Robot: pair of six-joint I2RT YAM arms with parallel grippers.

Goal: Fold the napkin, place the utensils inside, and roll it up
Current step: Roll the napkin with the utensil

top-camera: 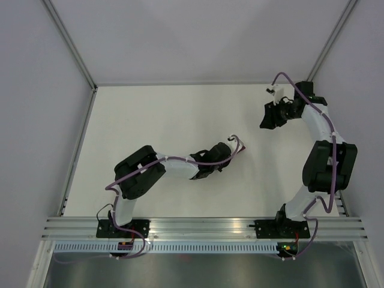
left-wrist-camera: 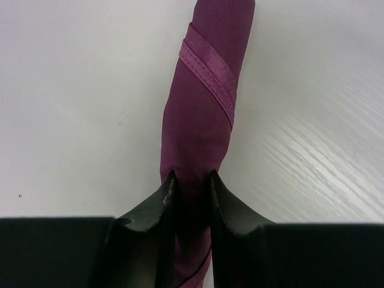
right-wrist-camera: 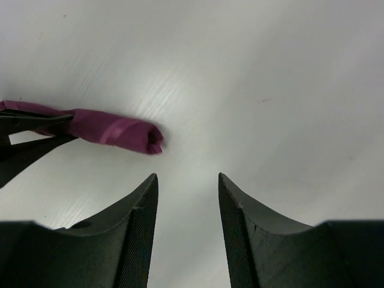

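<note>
So the napkin (left-wrist-camera: 201, 114) is rolled into a tight purple tube lying on the white table (left-wrist-camera: 72, 90). The left gripper (left-wrist-camera: 192, 177) has its fingers pinched around its middle. Over by the far right side, the right gripper (right-wrist-camera: 188, 177) hovers with fingers spread apart.

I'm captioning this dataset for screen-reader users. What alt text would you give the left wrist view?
A plum-purple napkin, rolled into a tight tube with a hemmed band wrapped diagonally around it, is clamped between the two black fingers of the left pincer. The roll stretches away toward the top of the view over a white table.
</note>
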